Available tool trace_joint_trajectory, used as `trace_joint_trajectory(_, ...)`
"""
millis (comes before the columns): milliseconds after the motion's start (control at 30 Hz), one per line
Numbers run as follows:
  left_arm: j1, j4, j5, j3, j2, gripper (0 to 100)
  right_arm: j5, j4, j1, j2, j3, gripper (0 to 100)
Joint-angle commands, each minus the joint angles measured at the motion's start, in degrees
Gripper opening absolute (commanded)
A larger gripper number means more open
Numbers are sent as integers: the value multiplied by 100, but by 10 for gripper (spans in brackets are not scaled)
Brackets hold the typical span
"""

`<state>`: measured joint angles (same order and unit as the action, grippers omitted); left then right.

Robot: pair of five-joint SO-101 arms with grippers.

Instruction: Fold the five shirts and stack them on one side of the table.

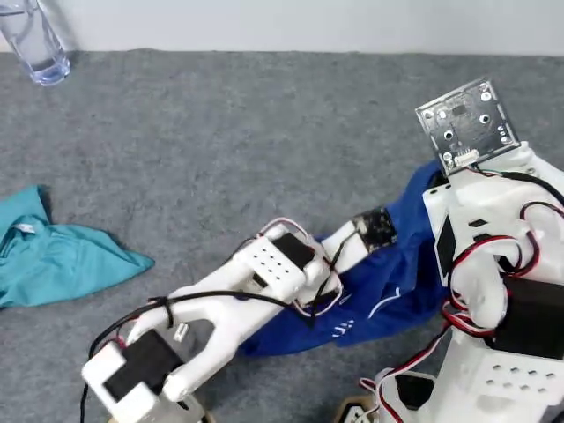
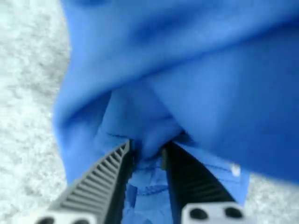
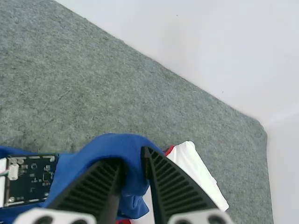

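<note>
The left tool is closing on and the right tool is pinching the blue shirt, lower right in the high view; a teal shirt is lying far left; white cloth is showing near the right tool.

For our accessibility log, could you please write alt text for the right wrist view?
The right gripper pinches a fold of the blue shirt over the grey table. A white cloth shows just past the shirt, and a circuit board at the left edge.
</note>
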<state>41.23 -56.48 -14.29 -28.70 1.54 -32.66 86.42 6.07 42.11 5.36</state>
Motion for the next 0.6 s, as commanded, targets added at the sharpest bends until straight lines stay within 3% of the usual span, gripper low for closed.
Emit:
trace_joint_trajectory(0, -26, -44, -26, -57, -554, 85, 35, 22, -57, 57, 18, 9)
trace_joint_trajectory(167, -35, -44, -35, -171, -615, 10, 53, 22, -57, 57, 18, 9)
trace_joint_trajectory(367, -70, -123, -9, -136, -738, 11, 18, 22, -31, 57, 18, 9)
trace_joint_trajectory(567, -712, -651, -9, -163, -1741, 10, 18, 22, 92, 57, 53, 9)
